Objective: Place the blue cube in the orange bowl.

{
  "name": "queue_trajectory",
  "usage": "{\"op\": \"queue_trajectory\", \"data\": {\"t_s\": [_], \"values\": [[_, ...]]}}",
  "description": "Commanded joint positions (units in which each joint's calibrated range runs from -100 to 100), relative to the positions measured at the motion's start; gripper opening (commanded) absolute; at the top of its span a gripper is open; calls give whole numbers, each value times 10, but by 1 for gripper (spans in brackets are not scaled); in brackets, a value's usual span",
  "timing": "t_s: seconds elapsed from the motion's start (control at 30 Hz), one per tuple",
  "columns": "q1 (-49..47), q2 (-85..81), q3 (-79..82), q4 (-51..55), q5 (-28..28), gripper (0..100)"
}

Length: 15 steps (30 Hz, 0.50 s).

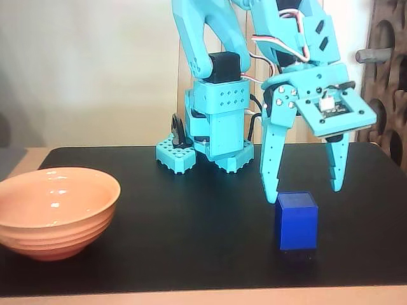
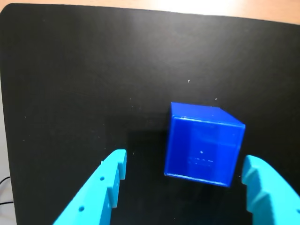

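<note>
The blue cube (image 1: 296,220) rests on the black mat (image 1: 191,216) at the front right in the fixed view. My turquoise gripper (image 1: 304,193) hangs just above and behind it, open, its two fingers spread wider than the cube. From the wrist camera the blue cube (image 2: 204,144) lies between and just ahead of the fingertips (image 2: 115,164), nearer the right one; the gripper (image 2: 184,161) touches nothing. The orange bowl (image 1: 54,210) sits empty at the mat's front left, far from the cube.
The arm's turquoise base (image 1: 206,149) stands at the back middle of the mat. A dark carved wooden piece (image 1: 388,82) stands behind the mat's right end. A pale wooden table edge (image 1: 203,297) runs along the front.
</note>
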Motion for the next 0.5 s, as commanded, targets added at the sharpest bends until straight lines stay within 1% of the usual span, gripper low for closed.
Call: {"op": "queue_trajectory", "data": {"t_s": [0.0,0.23,0.47], "values": [[10,6,-59,-21,-10,29],[24,44,-59,-64,-11,29],[39,63,-59,-75,-11,29]]}}
